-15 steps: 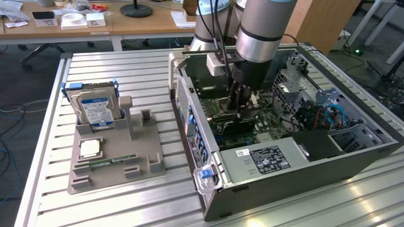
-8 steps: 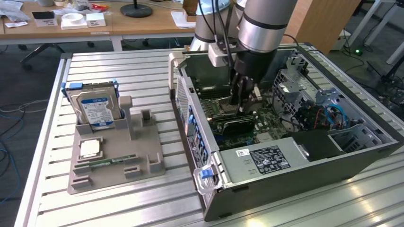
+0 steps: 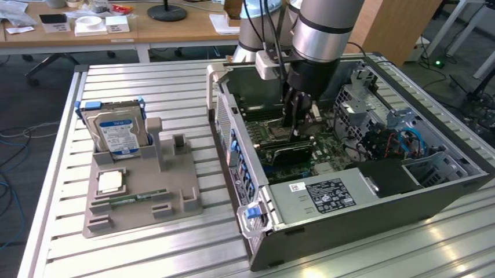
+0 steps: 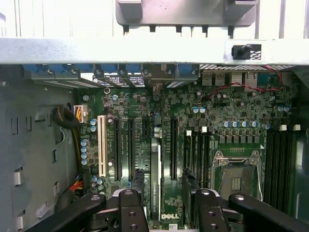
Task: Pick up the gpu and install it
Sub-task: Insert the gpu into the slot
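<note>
Reaching down into the open computer case [image 3: 433, 200], the arm is holding its gripper [image 3: 298, 124] low over the motherboard [image 4: 231, 116], near the middle of the case. The black fingers [image 4: 131, 208] are standing spread apart and are clamping nothing.

The gpu [image 4: 155, 179] is sitting inside the case, standing on edge in a long slot of the motherboard. In the wrist view it is showing as a thin upright strip running between the two fingers, closer to one finger than to the other. Whether that finger is touching the card cannot be told. In the exterior view the gpu [image 3: 293, 153] is appearing as a dark flat card with a green edge just under the fingertips.

Also inside the case, the empty processor socket [image 4: 236, 179] is lying just beside the gripper, and a grey power supply [image 3: 325, 194] with a black label is filling the case's near corner.

Outside the case, toward the exterior view's left and well apart from it, a grey holder [image 3: 182, 200] is resting on the slatted metal table [image 3: 155, 255]. A silver hard drive [image 3: 116, 133] with a blue and white label is standing upright in the holder. A narrow green memory stick [image 3: 127, 198] is standing on its long edge in the holder's low slotted supports.
</note>
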### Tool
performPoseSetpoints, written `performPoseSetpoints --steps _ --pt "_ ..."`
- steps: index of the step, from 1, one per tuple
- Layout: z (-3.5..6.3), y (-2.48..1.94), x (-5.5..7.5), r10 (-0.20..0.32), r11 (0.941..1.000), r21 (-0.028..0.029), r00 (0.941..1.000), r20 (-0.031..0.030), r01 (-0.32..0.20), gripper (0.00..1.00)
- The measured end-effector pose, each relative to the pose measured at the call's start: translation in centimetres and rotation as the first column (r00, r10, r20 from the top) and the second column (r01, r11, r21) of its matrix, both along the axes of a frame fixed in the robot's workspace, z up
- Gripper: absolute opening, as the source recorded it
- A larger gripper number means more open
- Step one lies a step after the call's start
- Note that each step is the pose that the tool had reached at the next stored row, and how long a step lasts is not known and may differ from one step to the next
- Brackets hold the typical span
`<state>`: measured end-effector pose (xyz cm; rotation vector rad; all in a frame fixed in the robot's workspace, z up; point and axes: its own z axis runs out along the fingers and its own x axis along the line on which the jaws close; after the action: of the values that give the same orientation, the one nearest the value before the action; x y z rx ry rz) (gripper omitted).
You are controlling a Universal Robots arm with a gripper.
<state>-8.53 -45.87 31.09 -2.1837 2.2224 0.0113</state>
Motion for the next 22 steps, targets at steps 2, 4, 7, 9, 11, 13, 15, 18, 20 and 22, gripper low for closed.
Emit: performPoseSetpoints --steps 2,4,7,9,11,13,15,18,20,22 --pt "0.04 0.0 0.0 0.0 1.0 -0.0002 1.0 -0.0001 0.0 0.45" --pt "0.27 0.0 0.0 0.0 1.0 -0.0002 1.0 -0.0001 0.0 0.45" --pt "0.77 0.01 0.0 0.0 1.0 0.0 1.0 0.0 0.0 0.45" --pt "0.9 0.01 0.0 0.0 1.0 0.0001 1.0 0.0001 0.0 0.45" --pt "0.91 0.01 0.0 0.0 1.0 0.0 1.0 0.0 0.0 0.45" --pt "0.91 0.01 0.0 0.0 1.0 0.0 1.0 0.0 0.0 0.45" --pt "0.91 0.01 0.0 0.0 1.0 0.0 1.0 0.0 0.0 0.45" --pt "0.91 0.01 0.0 0.0 1.0 0.0 1.0 0.0 0.0 0.45" --pt "0.91 0.01 0.0 0.0 1.0 0.0 1.0 0.0 0.0 0.45" --pt "0.98 0.01 0.0 0.0 1.0 -0.0002 1.0 -0.0001 0.0 0.45"
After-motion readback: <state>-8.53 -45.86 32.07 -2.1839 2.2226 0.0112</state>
